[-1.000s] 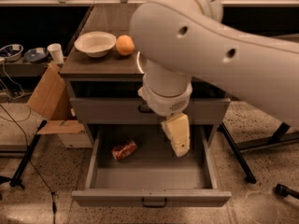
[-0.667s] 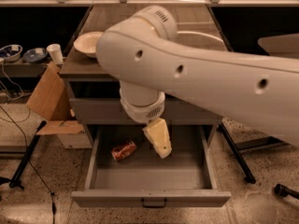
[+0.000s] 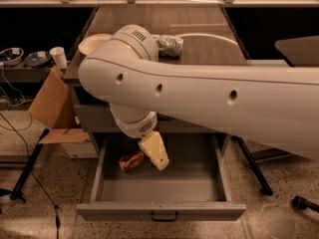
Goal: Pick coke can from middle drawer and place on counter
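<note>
The coke can [image 3: 131, 161] lies on its side in the left part of the open middle drawer [image 3: 164, 190], a grey metal box with a black handle on its front panel. My gripper [image 3: 157, 156] hangs down into the drawer just right of the can, close beside it. My big white arm crosses the whole view from the right and hides the front of the counter [image 3: 199, 29], whose dark wood-grain top shows behind it.
A silvery packet [image 3: 170, 45] and a pale bowl [image 3: 92, 42] sit on the counter. A cardboard box [image 3: 50, 106] stands left of the cabinet. A white cup [image 3: 58, 57] and bowls are on a low shelf at far left. Black stand legs flank the drawer.
My arm has swung left across the view. The gripper has moved left in the drawer and now hangs next to the can. The can has not moved.
</note>
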Action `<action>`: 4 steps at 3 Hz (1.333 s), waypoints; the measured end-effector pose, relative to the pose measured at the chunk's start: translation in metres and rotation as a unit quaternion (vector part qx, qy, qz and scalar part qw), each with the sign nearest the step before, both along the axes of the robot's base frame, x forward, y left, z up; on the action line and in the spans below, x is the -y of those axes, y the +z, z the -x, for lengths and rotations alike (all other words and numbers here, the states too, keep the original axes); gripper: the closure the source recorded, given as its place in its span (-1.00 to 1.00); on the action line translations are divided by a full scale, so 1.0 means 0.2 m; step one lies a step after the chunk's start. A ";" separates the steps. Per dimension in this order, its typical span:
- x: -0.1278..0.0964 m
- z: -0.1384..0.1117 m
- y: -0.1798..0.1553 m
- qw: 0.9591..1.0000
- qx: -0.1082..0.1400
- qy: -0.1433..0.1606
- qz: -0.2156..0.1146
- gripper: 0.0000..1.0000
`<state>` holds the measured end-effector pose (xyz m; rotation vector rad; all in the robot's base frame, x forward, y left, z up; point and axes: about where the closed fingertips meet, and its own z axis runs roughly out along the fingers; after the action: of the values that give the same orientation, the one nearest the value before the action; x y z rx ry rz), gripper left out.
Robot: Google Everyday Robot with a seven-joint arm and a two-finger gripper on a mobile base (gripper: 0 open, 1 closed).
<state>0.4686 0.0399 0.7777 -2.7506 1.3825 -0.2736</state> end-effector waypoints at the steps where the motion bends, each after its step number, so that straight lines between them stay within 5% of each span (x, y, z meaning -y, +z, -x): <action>1: -0.04 -0.04 -0.06 1.000 0.000 0.009 -0.012 -1.00; 2: -0.17 -0.13 -0.17 0.999 0.001 0.044 -0.019 -1.00; 4: -0.53 -0.30 -0.54 0.990 -0.007 0.133 -0.048 -1.00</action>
<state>0.5296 0.1452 0.6706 -2.8164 0.9860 -0.1695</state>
